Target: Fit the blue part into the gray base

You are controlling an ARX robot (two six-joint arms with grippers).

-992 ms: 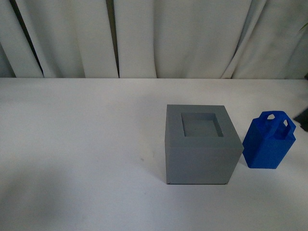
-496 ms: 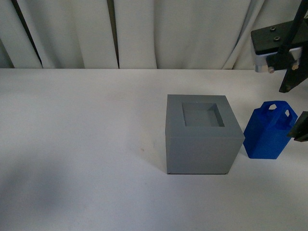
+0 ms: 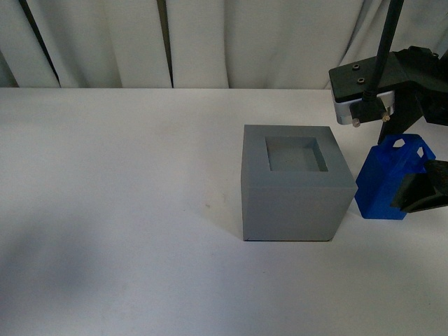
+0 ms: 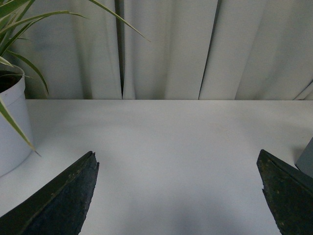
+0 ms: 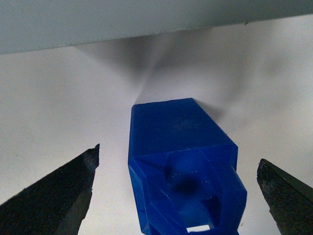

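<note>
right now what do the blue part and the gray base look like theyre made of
Blue part: probably hard plastic, uniform saturated blue with a slight sheen; faint surface texture in the right wrist view hints at 3D printing. Gray base: likely plastic too, matte, even gray faces, crisp edges, no glare; paint can't be excluded.

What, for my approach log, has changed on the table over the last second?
The right end effector came into the front view from the right and dropped to the blue part, with its jaws open on either side and not touching it. Nothing was grasped or released. The blue part and the gray base stayed put, standing apart on the table.
</note>
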